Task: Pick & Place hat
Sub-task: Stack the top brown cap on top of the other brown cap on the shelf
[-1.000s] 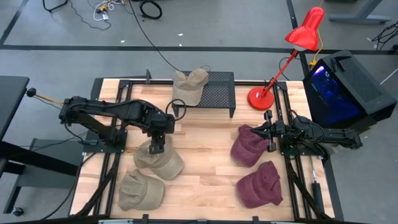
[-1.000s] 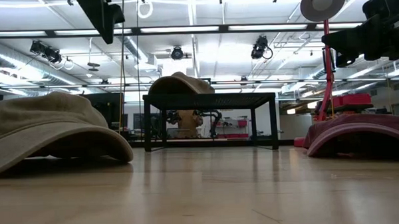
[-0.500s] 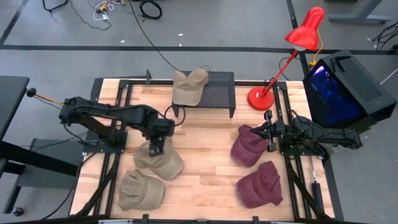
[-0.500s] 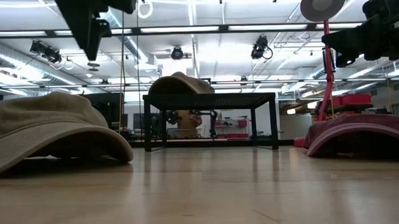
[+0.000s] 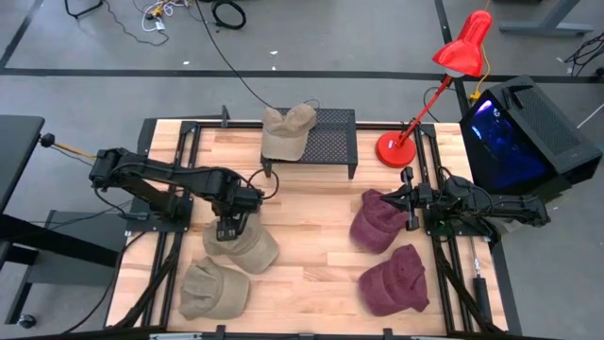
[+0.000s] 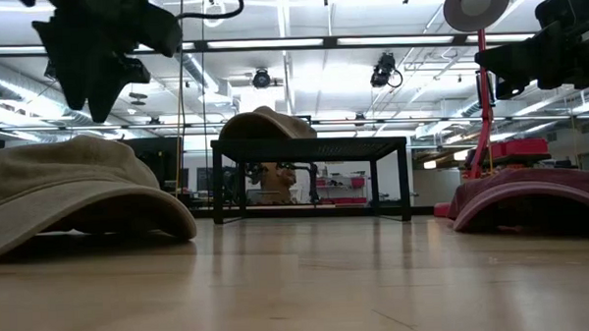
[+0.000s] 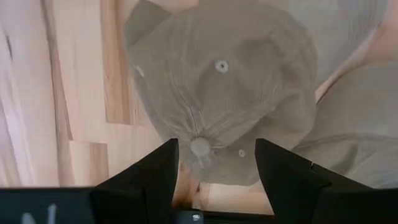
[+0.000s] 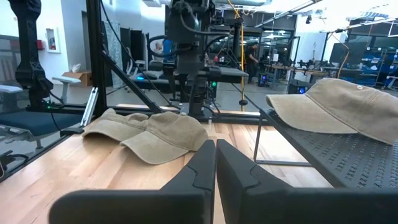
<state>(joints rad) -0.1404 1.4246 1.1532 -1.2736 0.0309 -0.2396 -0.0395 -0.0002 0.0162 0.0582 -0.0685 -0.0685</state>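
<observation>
I see five hats. One tan hat (image 5: pixel 288 130) lies on the black mesh rack (image 5: pixel 330 142) at the counter's far edge, its brim overhanging. Two more tan hats (image 5: pixel 242 244) (image 5: pixel 213 288) lie crown-up, overlapping, near the left side. Two maroon hats (image 5: pixel 377 222) (image 5: pixel 394 280) lie on the right.

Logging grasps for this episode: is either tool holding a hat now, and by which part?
Nothing is held. The left tool hangs open above a tan cap; the right tool is shut and empty.
</observation>
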